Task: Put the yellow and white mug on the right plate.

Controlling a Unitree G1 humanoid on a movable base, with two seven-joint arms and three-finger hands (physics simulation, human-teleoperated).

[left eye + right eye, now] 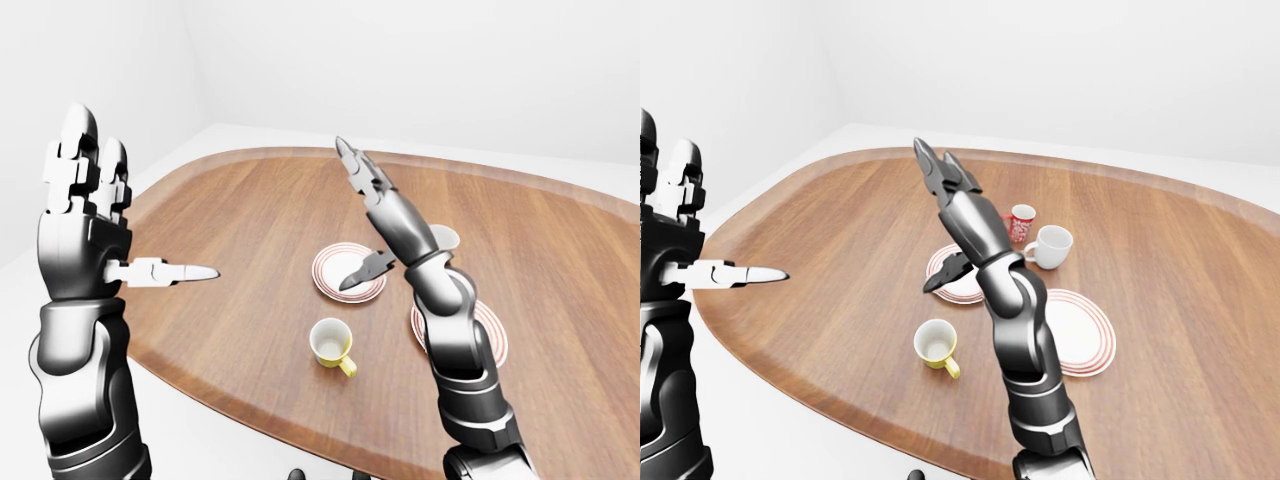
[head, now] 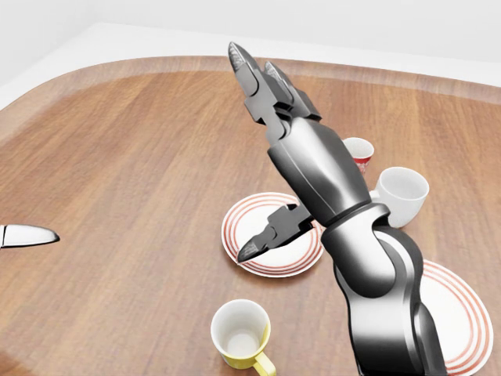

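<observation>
- Right robot hand [image 2: 270,141] raised above the worktop [image 2: 141,157], fingers spread, holding nothing.
- Left robot hand [image 1: 95,215] also up and open, empty.
- Yellow and white mug [image 2: 243,335] upright near the bottom of head view, handle toward bottom right. Right plate [image 1: 1080,330] bare, well apart from it.
- Risk, my read: right hand hangs over the left plate [image 2: 270,233]; a careless descent could clip it or knock the mug over.
- Right-eye view shows red mug [image 1: 1021,223] and white mug [image 1: 1051,246] clear; left-eye view mostly hides them behind the arm. Head view shows only a left fingertip.
</observation>
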